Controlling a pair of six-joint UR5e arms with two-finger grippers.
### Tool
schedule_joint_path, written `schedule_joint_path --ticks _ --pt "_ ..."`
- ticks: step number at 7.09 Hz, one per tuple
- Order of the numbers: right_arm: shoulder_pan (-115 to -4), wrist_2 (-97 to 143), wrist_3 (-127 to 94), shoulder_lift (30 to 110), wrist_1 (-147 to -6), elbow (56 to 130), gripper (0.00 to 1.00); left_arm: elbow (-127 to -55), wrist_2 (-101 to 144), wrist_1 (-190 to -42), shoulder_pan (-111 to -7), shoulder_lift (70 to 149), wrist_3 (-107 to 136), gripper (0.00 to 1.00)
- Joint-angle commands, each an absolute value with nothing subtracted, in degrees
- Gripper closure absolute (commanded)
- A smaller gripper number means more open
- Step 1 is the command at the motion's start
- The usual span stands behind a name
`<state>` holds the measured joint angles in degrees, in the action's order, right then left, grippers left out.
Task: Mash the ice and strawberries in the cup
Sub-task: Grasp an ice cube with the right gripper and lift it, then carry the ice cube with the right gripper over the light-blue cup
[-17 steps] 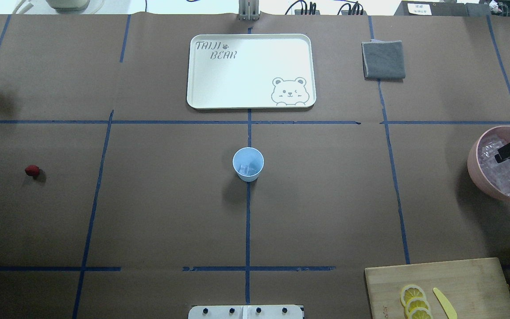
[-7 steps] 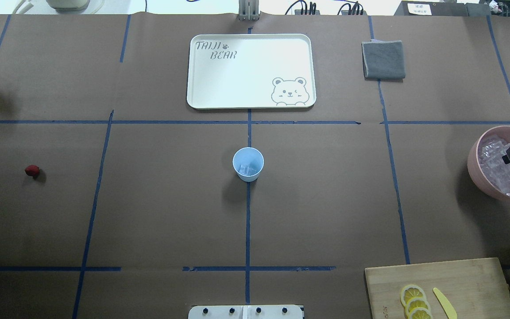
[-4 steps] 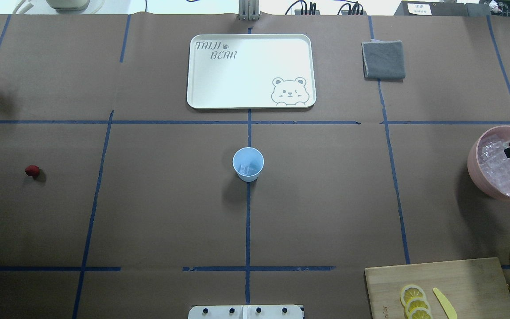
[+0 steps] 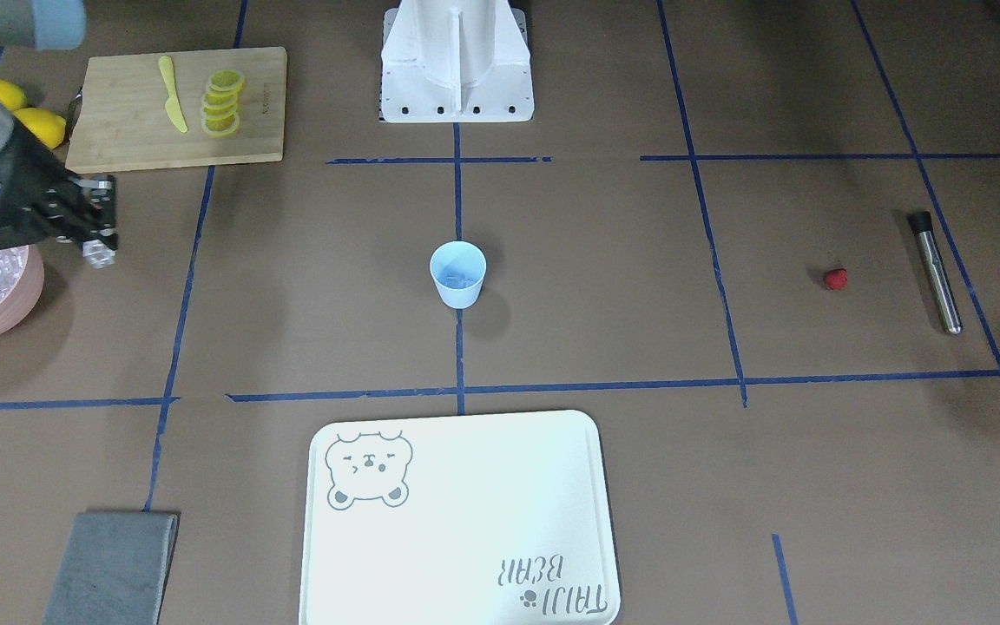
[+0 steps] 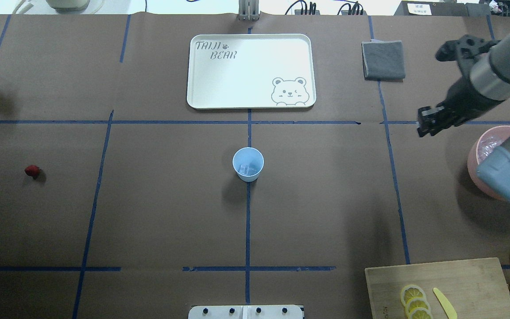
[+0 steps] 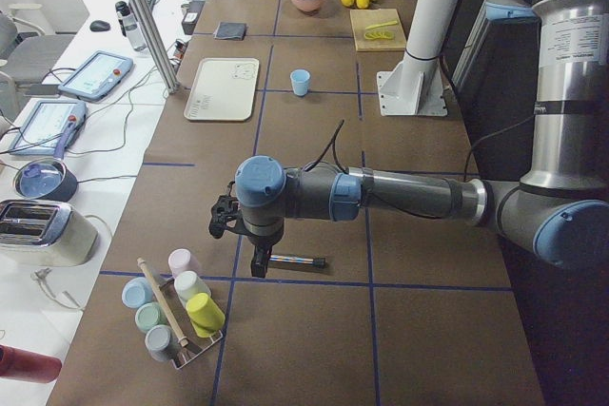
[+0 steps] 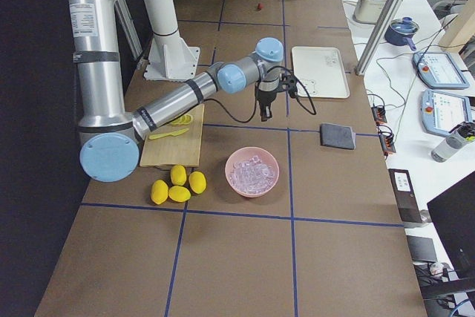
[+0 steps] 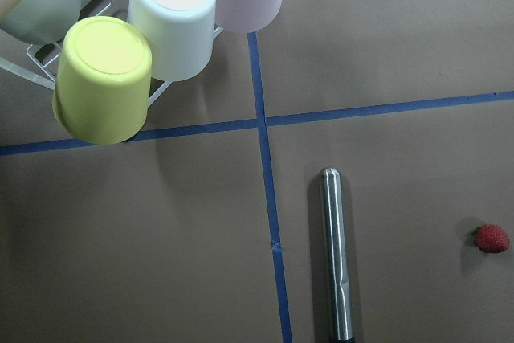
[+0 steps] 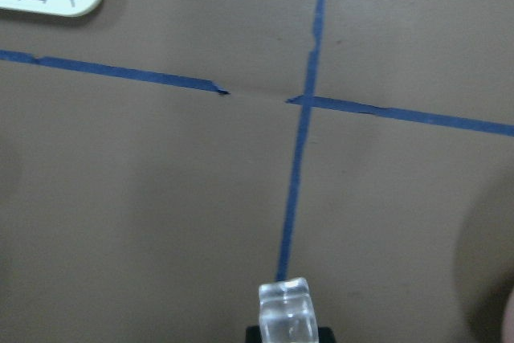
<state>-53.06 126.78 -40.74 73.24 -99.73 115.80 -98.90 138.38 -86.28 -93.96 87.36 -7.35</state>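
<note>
At the counter's left edge, the left gripper (image 6: 256, 268) hangs close to a metal rod (image 8: 337, 255). Its fingers show only in the far side view, so I cannot tell whether it is released or clenched. Just right of the rod lies the strawberry (image 5: 32, 170), alone on the counter. Midway along the counter stands the light blue cup (image 5: 248, 164), upright on a blue tape line (image 5: 248, 221) and well apart from the berry. It holds what seems to be a few pieces of ice (image 5: 248, 169) at its bottom. Farther right, the right gripper (image 5: 425, 126) hovers above a crossing of tape lines, clenched on a single clear ice cube (image 9: 285, 311). Against the right edge sits the pink bowl (image 5: 471, 159), filled with more ice and partly hidden in the overhead view by the right arm (image 5: 503, 173).
</note>
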Motion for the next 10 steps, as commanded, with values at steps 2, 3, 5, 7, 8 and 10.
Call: schedule_joint_path --ticks 2,3,5,7,8,10 --pt "-38.2 118.9 -63.0 55.5 -101.4 108.8 1.0 -98.4 138.3 -86.3 -94.0 87.4 -7.4 0.0" --pt "-35.4 116.0 -67.8 50.6 -101.4 105.1 1.0 -98.3 138.3 -86.3 -94.0 87.4 -7.4 0.0" --pt "-31.0 111.5 -73.4 43.3 -101.3 97.7 1.0 -98.3 138.3 -86.3 -94.0 87.4 -7.4 0.0" --pt "-30.2 111.1 -73.7 42.1 -101.2 96.0 1.0 -98.3 138.3 -86.3 -94.0 87.3 -7.4 0.0" --pt "-30.1 111.1 -73.7 41.6 -101.0 95.1 1.0 -98.2 138.3 -86.3 -94.0 87.3 -7.4 0.0" --pt "-29.9 111.1 -73.8 39.7 -101.0 92.7 1.0 -98.2 138.3 -86.3 -94.0 87.3 -7.4 0.0"
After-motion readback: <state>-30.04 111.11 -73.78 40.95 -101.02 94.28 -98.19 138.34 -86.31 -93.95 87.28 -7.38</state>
